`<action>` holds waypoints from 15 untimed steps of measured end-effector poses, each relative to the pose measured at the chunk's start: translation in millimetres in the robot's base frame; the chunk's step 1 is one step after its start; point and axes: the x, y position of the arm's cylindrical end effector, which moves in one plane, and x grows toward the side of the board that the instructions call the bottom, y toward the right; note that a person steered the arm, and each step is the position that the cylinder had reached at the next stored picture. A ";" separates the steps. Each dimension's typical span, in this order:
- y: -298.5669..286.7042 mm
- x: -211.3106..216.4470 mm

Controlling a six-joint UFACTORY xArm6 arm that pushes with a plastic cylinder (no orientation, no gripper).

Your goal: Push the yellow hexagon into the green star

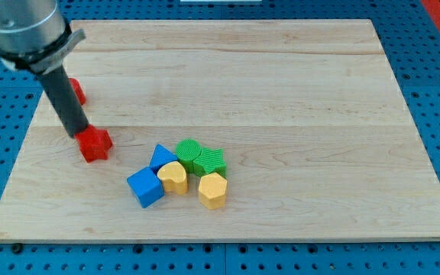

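Observation:
The yellow hexagon [213,189] sits low in the middle of the board, touching the green star [208,161] just above it. A green round block [189,148] lies against the star's upper left. My tip [80,134] is far to the view's left, touching the upper left of a red block [95,143], well apart from the hexagon and star.
A yellow heart-like block [174,176], a blue cube [145,187] and another blue block [161,157] cluster left of the hexagon. A second red block [76,92] lies partly behind the rod. The wooden board [296,92] rests on a blue pegboard.

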 end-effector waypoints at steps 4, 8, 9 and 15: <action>53.6 83.7; 163.0 108.0; 158.1 113.4; 234.1 109.9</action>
